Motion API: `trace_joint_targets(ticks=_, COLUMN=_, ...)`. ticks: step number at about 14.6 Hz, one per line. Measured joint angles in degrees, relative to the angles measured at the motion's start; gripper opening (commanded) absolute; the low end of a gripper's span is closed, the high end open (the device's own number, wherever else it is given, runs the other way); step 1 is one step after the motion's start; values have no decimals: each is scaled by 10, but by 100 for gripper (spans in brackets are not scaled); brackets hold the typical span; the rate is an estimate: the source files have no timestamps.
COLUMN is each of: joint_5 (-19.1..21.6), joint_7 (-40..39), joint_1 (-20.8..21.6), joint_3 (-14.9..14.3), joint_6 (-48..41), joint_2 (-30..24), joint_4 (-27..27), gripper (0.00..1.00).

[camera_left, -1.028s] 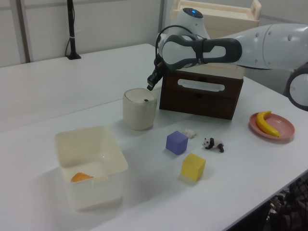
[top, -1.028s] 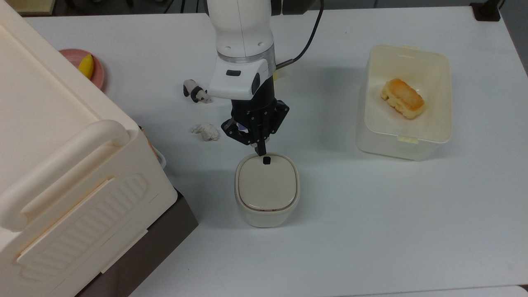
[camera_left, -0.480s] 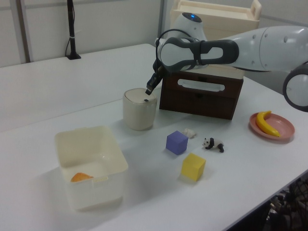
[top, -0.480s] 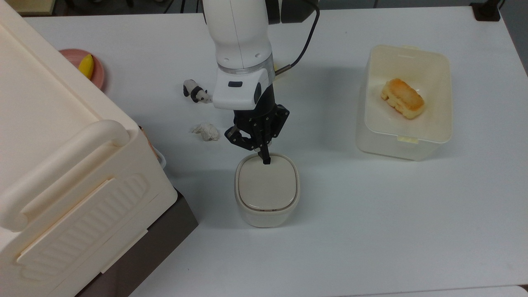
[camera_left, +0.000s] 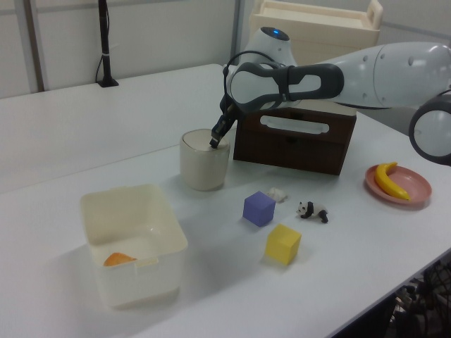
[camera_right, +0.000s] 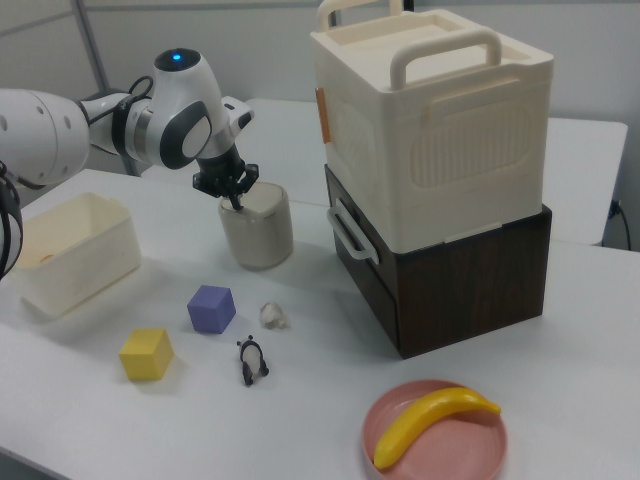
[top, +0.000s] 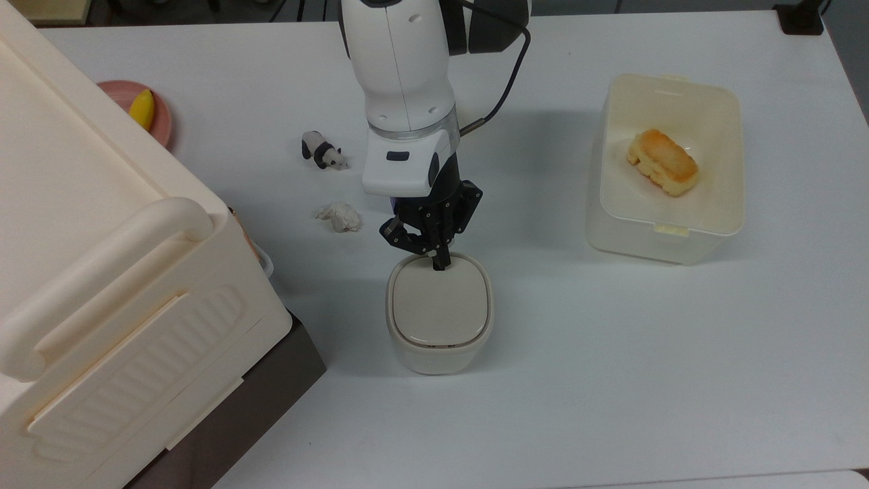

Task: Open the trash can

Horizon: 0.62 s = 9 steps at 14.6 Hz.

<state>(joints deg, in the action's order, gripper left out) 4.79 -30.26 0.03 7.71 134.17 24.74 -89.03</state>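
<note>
Pressing down from above, my Panda arm [top: 400, 75] reaches past the big cream handled box [camera_right: 435, 130] stacked on its dark wooden drawer unit [camera_right: 450, 285], with the open cream tub [top: 665, 170] holding a piece of bread [top: 662, 161] on the top view's right. The trash can [top: 439, 319] stands mid-table, just beside the drawer unit's corner in the top view, its beige lid [top: 438, 302] flat and closed. The gripper [top: 438, 263] has its tip planted at the lid's far rim, right where the release button would be; the jaws look drawn together into a single point, gripping nothing. I judge this to be the pressing step, with the can not yet open. The next move calls for a short, straight push, then a lift clear so the lid can swing. Smaller items lie around: a banana on a pink plate [camera_right: 435, 425], purple [camera_right: 211, 308] and yellow [camera_right: 146, 354] cubes, a toy panda [top: 323, 151], a crumpled paper wad [top: 339, 216].
</note>
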Motion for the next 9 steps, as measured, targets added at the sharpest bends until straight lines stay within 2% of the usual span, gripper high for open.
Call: trace_joint_targets(ticks=9, joint_5=0, joint_7=-18, joint_1=-6, joint_3=1, joint_6=0, joint_2=4, joint_4=0, gripper=0)
